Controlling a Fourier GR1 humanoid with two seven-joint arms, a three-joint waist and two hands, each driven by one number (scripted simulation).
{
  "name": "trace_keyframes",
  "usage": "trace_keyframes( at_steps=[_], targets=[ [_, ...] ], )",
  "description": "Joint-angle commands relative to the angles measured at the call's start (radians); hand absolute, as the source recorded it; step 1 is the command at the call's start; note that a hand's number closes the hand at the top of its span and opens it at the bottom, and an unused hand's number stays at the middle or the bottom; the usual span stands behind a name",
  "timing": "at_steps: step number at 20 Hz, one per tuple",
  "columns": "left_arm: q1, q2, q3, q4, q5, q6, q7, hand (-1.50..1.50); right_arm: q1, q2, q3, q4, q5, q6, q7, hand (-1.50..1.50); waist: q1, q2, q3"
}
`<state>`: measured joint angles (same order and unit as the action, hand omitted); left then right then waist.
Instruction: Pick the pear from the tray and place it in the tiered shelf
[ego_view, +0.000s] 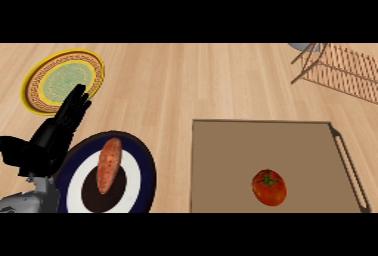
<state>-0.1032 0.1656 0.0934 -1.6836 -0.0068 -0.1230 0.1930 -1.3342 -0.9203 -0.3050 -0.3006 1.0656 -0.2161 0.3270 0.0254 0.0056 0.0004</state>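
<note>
A brown tray (236, 145) lies at the lower right of the counter. On it, near the front, sits a red round fruit with a green stem (269, 187); it looks like a tomato, and no pear shows. The wire tiered shelf (339, 70) stands at the top right corner, partly cut off. My left hand (55, 132) shows at the left, fingers straight and pointing up, beside the dark-rimmed plate and holding nothing. My right hand is out of view.
A yellow-rimmed green plate (63, 80) lies at the upper left. A navy-rimmed white plate (136, 175) at the lower left carries an orange sweet potato (108, 164). Bare wooden counter spreads between the plates, tray and shelf.
</note>
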Motion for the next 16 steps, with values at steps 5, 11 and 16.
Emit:
trace_keyframes(
  at_steps=[5,11,16],
  targets=[
    [0.027,0.003,0.015,0.030,0.003,-0.006,-0.027,0.00,-0.084,-0.127,-0.199,-0.046,-0.175,-0.027,0.118,-1.50,-0.030,-0.008,0.000],
    [-0.010,-0.005,0.022,0.012,-0.003,0.025,0.014,0.00,-0.040,-0.297,-0.342,-0.036,-0.310,0.080,0.143,-1.50,-0.051,-0.010,0.001],
    [0.068,0.009,0.031,-0.049,0.017,-0.003,0.009,0.00,0.060,-0.448,-0.436,-0.058,-0.419,0.250,0.084,-1.50,-0.051,-0.016,0.000]
  ],
)
